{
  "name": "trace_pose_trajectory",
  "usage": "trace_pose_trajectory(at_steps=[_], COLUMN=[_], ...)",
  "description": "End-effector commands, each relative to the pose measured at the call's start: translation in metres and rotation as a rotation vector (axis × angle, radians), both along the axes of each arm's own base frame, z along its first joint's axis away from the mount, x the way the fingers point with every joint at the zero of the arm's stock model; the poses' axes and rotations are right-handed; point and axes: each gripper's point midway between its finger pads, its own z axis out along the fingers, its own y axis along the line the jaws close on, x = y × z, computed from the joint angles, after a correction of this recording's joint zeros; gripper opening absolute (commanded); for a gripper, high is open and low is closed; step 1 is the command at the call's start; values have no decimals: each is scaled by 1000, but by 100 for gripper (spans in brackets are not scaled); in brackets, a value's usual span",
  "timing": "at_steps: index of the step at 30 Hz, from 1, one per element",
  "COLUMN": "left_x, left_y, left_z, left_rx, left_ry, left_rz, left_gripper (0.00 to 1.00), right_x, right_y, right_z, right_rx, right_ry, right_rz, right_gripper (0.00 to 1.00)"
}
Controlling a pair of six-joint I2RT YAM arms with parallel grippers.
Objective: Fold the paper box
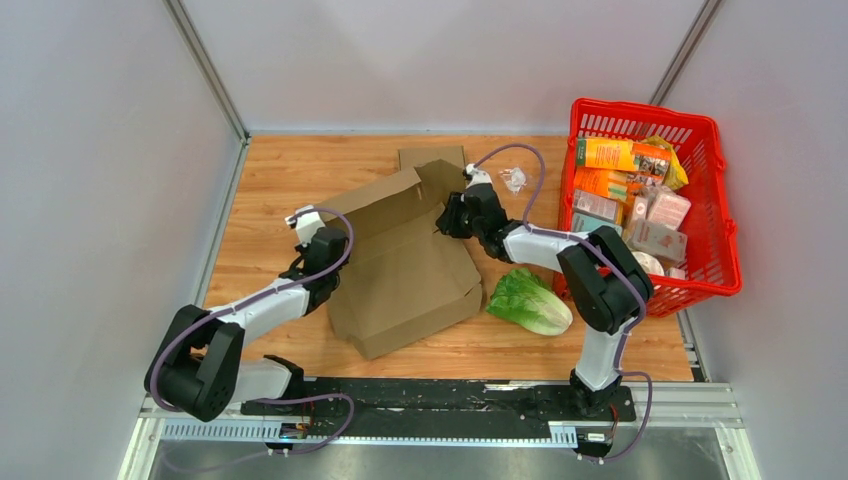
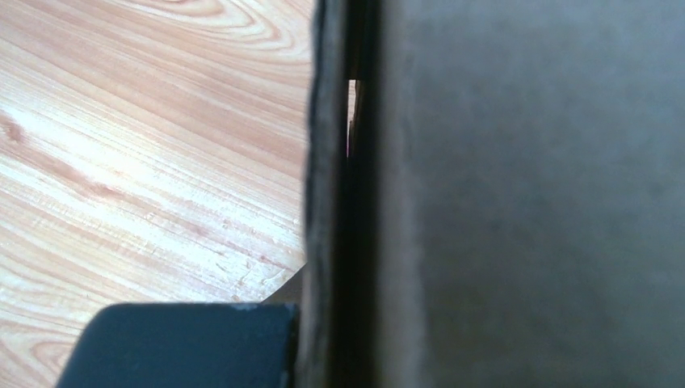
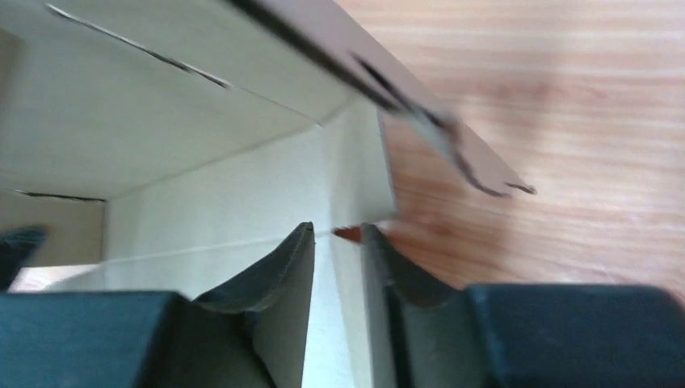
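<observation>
Wooden tabletop (image 1: pixel 280 180), grey walls around.

- Paper box (image 1: pixel 400 270): we log it at centre, half-erected, flaps loose, long axis roughly near-to-far and slightly skewed. We see nothing inside it.
- Left gripper (image 1: pixel 312 228): at the box's left edge, pressed together on the cardboard wall.
- Right gripper (image 3: pixel 335 234): at the far-right corner, one finger either side of an upright wall. It does not pinch yet.
- Both grippers are at the box, on opposite sides. We judge the next fold turns on that straddled wall.
- Red basket (image 1: pixel 640 103): at right, holding grocery cartons (image 1: pixel 620 155) and packets.
- Romaine lettuce (image 1: pixel 530 300): loose between box and basket.
</observation>
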Motion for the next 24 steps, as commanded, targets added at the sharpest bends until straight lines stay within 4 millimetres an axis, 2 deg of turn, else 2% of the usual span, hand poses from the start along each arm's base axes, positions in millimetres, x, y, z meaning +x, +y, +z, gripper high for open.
trace_pose_trajectory(at_steps=[1, 4, 5, 6, 7, 8, 9, 13, 14, 15, 17, 18, 24], left_x=[1, 4, 6, 6, 6, 5, 5, 5, 6, 6, 5, 5, 6], left_y=[-6, -11, -13, -13, -12, -12, -12, -16, -16, -17, -16, -16, -22], left_z=[-1, 1, 4, 4, 2, 1, 0, -6, -6, -7, -8, -7, -3], left_rx=[-23, -21, -29, -27, -26, -24, -26, -43, -46, -46, -42, -42, -63], left_ry=[28, 26, 19, 19, 22, 28, 30, 44, 42, 47, 51, 49, 36], left_rz=[-23, -58, -67, -66, -64, -60, -58, -64, -67, -69, -71, -70, -95], left_gripper=[0, 0, 0, 0, 0, 0, 0, 0, 0, 0, 0, 0, 0], right_x=[4, -5, -11, -14, -18, -29, -30, -26, -16, -16, -13, -11, -3], right_y=[-22, -26, -29, -29, -34, -43, -46, -46, -45, -48, -45, -43, -39], right_z=[-11, -23, -29, -33, -37, -52, -55, -75, -72, -73, -59, -44, -4], right_rx=[-113, -152, -151, -139, -136, -143, -137, -192, -206, -228, -195, -160, -134], right_ry=[-5, 33, 52, 56, 67, 105, 107, 143, 133, 129, 78, 33, -99], right_rz=[-57, -37, -48, -54, -74, -109, -128, -117, -134, -133, -133, -139, -139], right_gripper=[36, 32, 28, 19, 17, 15, 13, 15, 14, 15, 15, 15, 14])
